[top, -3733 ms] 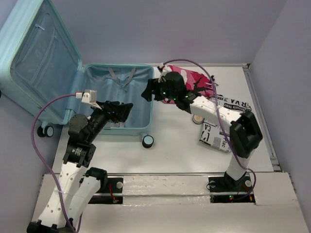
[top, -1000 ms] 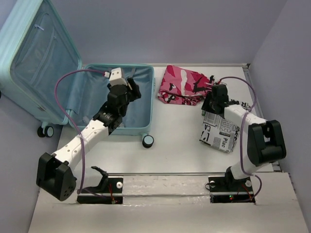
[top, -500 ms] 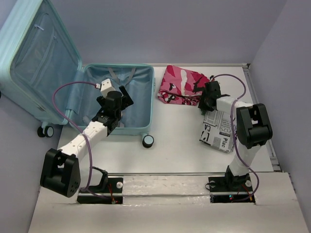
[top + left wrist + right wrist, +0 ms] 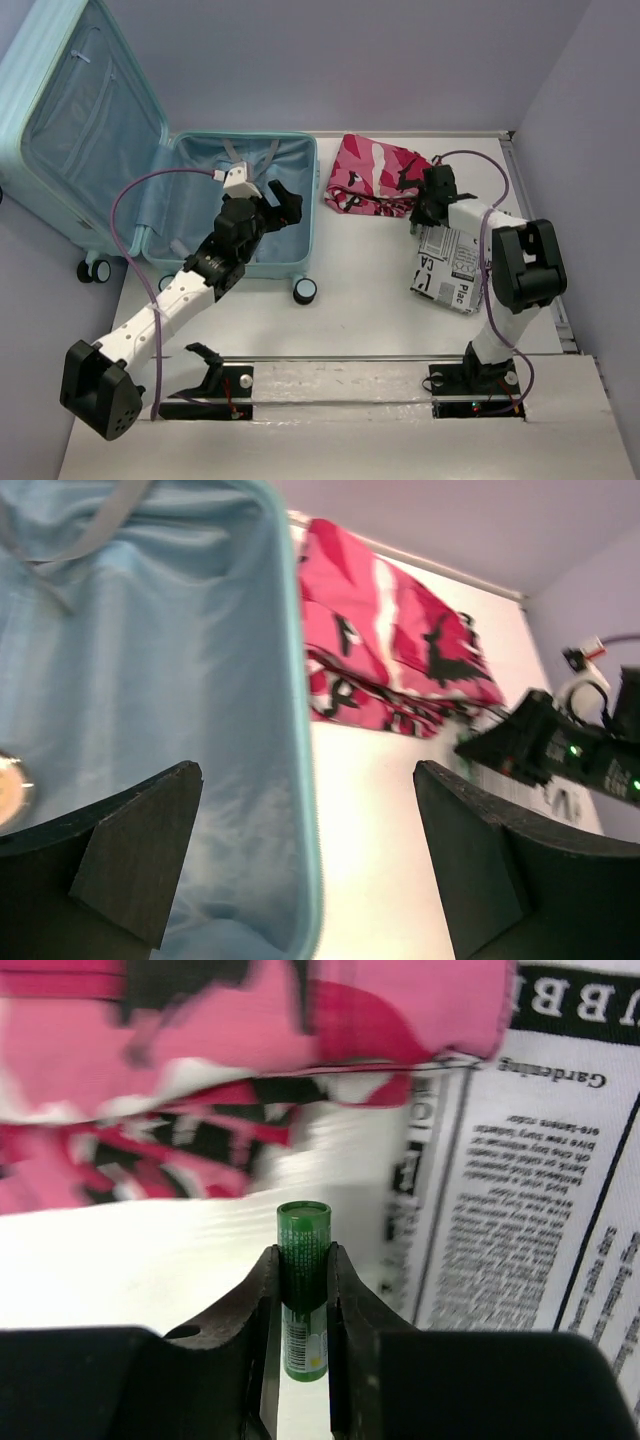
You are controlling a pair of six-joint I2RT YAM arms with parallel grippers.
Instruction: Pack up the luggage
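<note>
Here, pinching a green tube (image 4: 303,1222) in the right hand (image 4: 302,1260), with left hand (image 4: 278,203) spread wide over the open luggage (image 4: 195,178) at bench (image 4: 350,300) left; next, probably lifting it across

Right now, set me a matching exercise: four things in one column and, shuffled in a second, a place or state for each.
1. luggage
2. cloth bundle
3. green tube
4. left gripper

A. open, over the luggage's rim
B. clamped in the right gripper
C. lid open, at the table's left
D. pink, next to the newsprint-patterned item

Pairs: 1-C, 2-D, 3-B, 4-A
</note>
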